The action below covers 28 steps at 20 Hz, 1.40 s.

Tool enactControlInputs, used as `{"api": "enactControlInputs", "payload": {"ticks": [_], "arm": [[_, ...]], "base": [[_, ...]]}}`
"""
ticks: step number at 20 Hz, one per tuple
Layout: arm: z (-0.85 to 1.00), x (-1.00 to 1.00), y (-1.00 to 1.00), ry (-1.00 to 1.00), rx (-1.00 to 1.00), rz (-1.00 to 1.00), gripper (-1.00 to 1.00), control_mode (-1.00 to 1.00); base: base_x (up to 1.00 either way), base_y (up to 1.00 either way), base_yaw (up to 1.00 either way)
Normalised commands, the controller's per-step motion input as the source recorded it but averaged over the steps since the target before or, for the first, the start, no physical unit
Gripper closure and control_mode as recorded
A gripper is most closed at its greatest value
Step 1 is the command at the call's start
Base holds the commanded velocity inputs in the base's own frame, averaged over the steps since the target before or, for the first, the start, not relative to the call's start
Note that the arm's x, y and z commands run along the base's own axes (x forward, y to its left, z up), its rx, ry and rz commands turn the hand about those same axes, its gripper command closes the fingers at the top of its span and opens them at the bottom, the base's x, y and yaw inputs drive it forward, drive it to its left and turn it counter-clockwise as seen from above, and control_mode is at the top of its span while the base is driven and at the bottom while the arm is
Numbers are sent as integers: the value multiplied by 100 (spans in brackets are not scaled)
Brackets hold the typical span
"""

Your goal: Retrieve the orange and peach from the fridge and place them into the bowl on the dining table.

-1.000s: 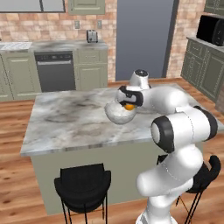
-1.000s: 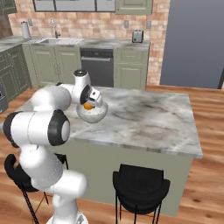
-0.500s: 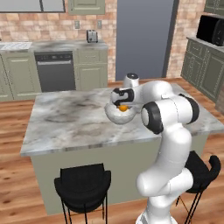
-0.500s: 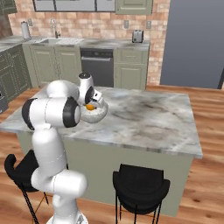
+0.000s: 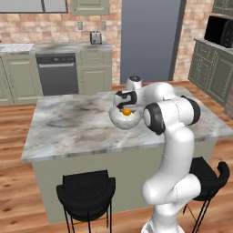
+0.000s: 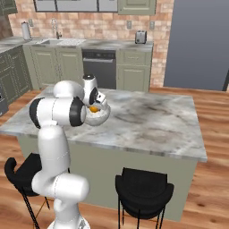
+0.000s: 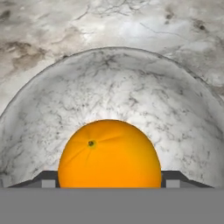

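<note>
So the orange (image 7: 109, 153) sits right between the fingers (image 7: 109, 180), roughly half open and snug on either side, hanging just inside the bowl (image 7: 39, 113) on the kitchen island (image 5: 68, 127). Straight down is the drop.

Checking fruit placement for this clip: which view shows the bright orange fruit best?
The hand view: the round bright orange sits large and unobstructed inside the pale marbled bowl. In the left base view and right base view it is a small orange spot partly hidden by the arm.
</note>
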Motion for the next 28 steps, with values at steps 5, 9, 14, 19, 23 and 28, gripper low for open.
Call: {"api": "enactControlInputs", "payload": {"ticks": [5,9,14,19,23,28], "arm": [[0,0,0,0,0,-4,-100,-100],[3,-3,0,-2,0,-6,-100,-100],[63,-91,-19,-16,0,-5,-100,-100],[85,-100,-38,-22,3,0,-100,-100],[78,-100,-23,-17,0,5,-100,-100],[53,-100,0,-5,0,15,-100,-100]], "base": [[0,0,0],[0,0,0],[0,0,0],[0,0,0],[0,0,0],[0,0,0]]}}
